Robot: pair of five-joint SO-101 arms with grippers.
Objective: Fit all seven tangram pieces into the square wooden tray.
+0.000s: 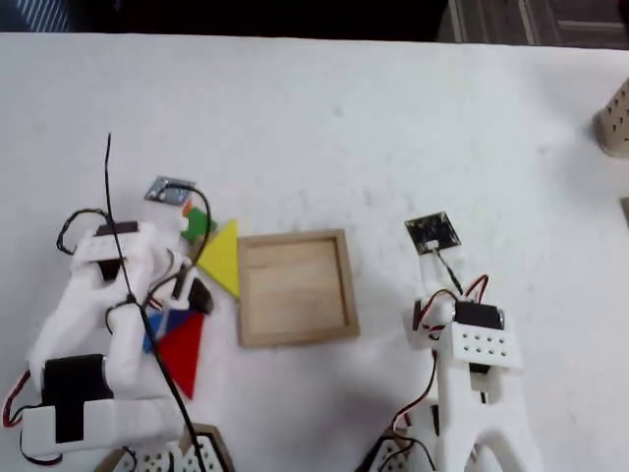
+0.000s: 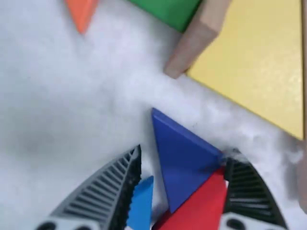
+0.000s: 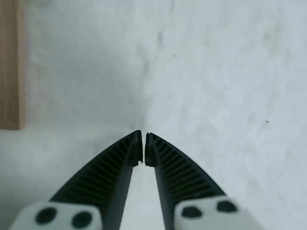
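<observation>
None of the seven pieces lies in the wooden tray [image 1: 295, 288] yet; its floor is bare, so by my reading the whole fitting job is ahead of you and this is the first pick.

Your left pincer [image 2: 182, 155] is spread wide, low over the table [image 1: 393, 128], with the blue triangle [image 2: 184, 163] between its jaws. One jaw looks to touch the triangle's corner, while the other stands apart from its long edge, so nothing is pinched. Back from the tips toward the wrist, a red piece [image 2: 201, 208] lies against the blue one and a light-blue piece [image 2: 141, 206] sits just inside the free jaw. Ahead of the tips, well apart, lie the yellow triangle [image 2: 254, 62], a green piece [image 2: 168, 9] and an orange piece [image 2: 81, 12]. A tan block [image 2: 199, 33] rests between green and yellow; I cannot tell whether it is a piece.

Your right pincer [image 3: 144, 143] is pressed together, tips almost meeting, over bare table and holding nothing. The tray's edge lies off to one side of it, ahead of the tips.

Left to do, as I judge it: close on the blue triangle without dragging the red one along, carry it to the tray, then bring the others over
</observation>
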